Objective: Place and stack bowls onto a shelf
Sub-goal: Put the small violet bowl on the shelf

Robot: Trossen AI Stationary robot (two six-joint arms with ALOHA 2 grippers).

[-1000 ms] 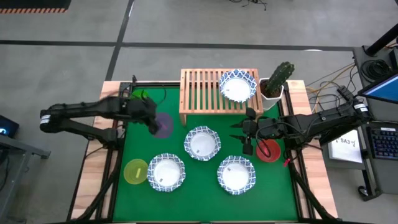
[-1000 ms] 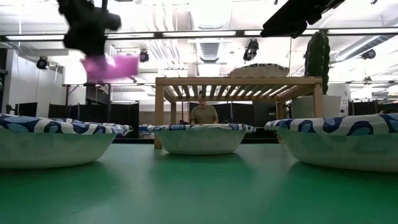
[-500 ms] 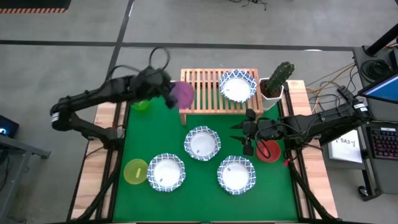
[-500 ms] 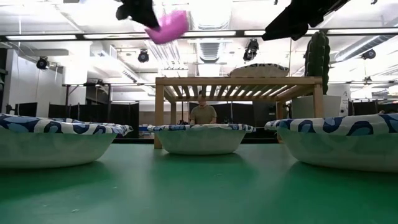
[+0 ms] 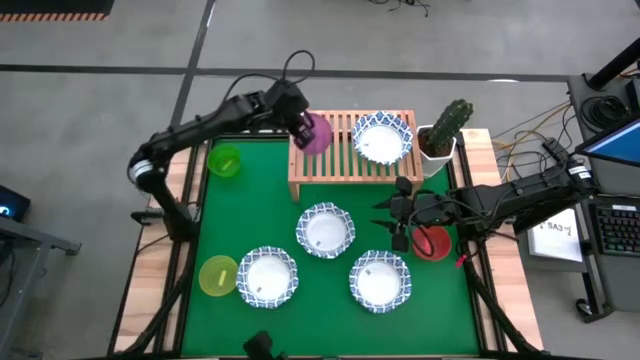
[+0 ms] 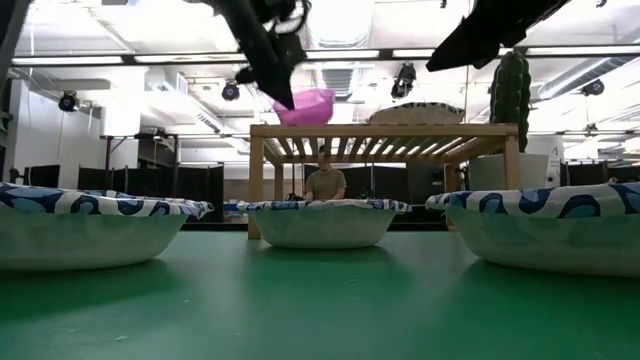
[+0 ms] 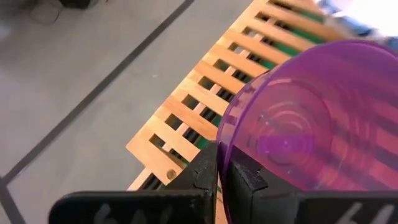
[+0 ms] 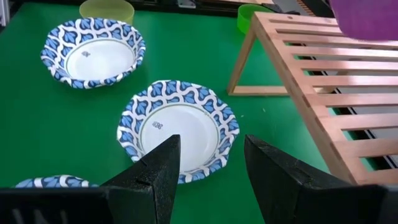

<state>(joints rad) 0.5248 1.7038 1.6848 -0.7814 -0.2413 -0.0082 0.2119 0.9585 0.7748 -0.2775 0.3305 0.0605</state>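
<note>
Currently: purple bowl [image 5: 316, 133] – small, plain, translucent plastic; held above left end of shelf [image 5: 335, 165], bottom down at slats in low view; rim pinched by left pincer [image 7: 225, 176], clamped shut on it

Risks, judged: thin rim grip may slip or tilt bowl on release; dropped, light bowl could bounce off slats or roll off shelf edge onto counter [image 5: 250, 220]

White patterned bowl [image 5: 382, 139] occupies right end of shelf

Right pincer [image 5: 397, 213] beside red bowl [image 5: 434, 243], fingers apart, holding nothing
</note>
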